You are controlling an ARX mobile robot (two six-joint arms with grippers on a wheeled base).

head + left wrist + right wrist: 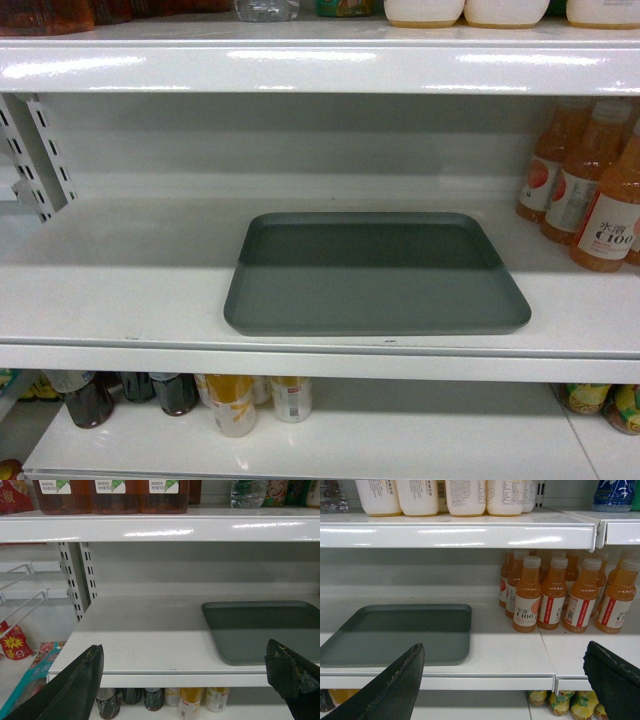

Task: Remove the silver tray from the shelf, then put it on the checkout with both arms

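Item: tray (376, 275). Grey-green, flat, low rim. Lies centre frame in the head view, flat on the middle shelf (120, 290), its near edge close to the front lip. Untouched; nothing rests on it.

Left gripper (190, 680): fingers spread wide, empty, low in its wrist view, short of the shelf lip. The tray sits at right of that frame, off the gripper's centre.

Right gripper (505, 680): fingers spread wide, empty, low in frame. The tray sits at lower left of that view.

Neither arm shows in the head view. Checkout: not in view.

Step in hand: approach for a two-arm lift. Judged best practice: bring each gripper to an opposite short side of the tray, pinch the rim at matching depth, lift level, and draw straight out under the upper shelf. The right arm should keep away from the orange bottles (555, 595) just right of the tray.

Legible writing: "C100" on the orange bottle labels, with Chinese characters above; "900" on the brown bottles (110, 495) at top left of the left wrist view. Other print too small to read.
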